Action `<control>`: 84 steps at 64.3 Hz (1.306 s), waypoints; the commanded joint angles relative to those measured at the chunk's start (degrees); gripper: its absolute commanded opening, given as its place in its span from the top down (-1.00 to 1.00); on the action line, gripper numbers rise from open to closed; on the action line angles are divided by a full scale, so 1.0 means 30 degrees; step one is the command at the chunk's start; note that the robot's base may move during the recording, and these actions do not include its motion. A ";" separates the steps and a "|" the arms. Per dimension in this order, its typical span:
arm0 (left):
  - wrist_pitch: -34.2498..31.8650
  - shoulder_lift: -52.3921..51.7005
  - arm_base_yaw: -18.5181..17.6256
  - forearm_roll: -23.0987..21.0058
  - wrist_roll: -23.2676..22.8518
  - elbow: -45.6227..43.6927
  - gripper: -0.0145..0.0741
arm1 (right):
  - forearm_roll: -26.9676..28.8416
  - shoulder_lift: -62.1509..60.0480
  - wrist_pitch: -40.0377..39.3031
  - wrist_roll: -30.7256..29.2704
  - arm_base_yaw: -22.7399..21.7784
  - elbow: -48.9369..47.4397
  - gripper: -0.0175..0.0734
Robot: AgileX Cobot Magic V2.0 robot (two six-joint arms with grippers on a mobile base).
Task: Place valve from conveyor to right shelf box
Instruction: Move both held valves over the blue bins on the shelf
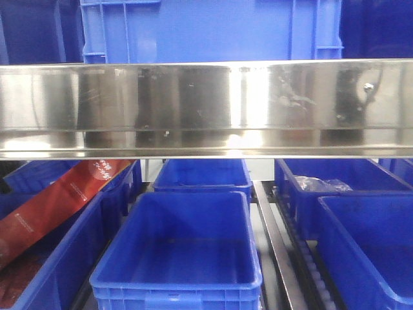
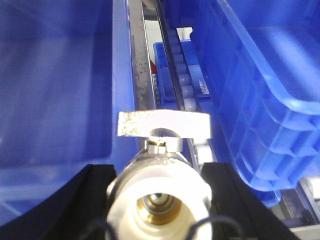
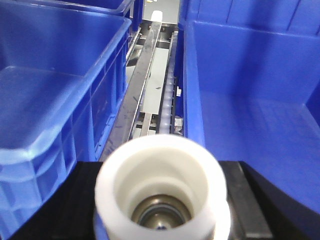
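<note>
Left jaws: clamped on the left valve [image 2: 157, 200], one black face tight against each flank.
Left valve: off the conveyor, which no view shows. It is held just left of the roller track [image 2: 182, 85], white end toward the wrist camera, brass bore inside, flat steel handle [image 2: 162, 124] crosswise on top.
Left box [image 2: 55, 100]: its wall runs along the track's left side; top open, floor blurred.
Handling: probably a stiff, dense metal body with smooth plastic ends, so slippery rather than fragile. Take it across the body below the handle, not by the handle, which may swing.
Red carton [image 1: 58, 200]: leans in a box well left of the track, seen in the front view.
Steel beam [image 1: 206, 106]: spans above the track and the lower boxes, so headroom over them looks low.
Right jaws: black faces on either side of the right valve [image 3: 162, 180]. They look clamped on it, though the white collar hides the contact.
Right valve: held over the near end of the track, white end toward the camera.
Right box [image 3: 250, 105]: wall just right of the track, top open, nothing on the floor that shows; by my reading, the goal.
Room: the rim beside the track is the edge to clear; beyond it the box is wide open.
</note>
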 commanded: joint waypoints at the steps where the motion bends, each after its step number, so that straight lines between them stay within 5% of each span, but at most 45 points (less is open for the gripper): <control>1: -0.0925 -0.0236 -0.0105 -0.0191 -0.0114 -0.0110 0.92 | -0.0151 -0.0241 -0.1326 -0.0114 0.0000 -0.0202 0.95; 84: -0.1100 -0.0236 -0.0105 -0.0225 -0.0114 -0.0110 0.92 | -0.0151 -0.0241 -0.1326 -0.0114 0.0000 -0.0202 0.95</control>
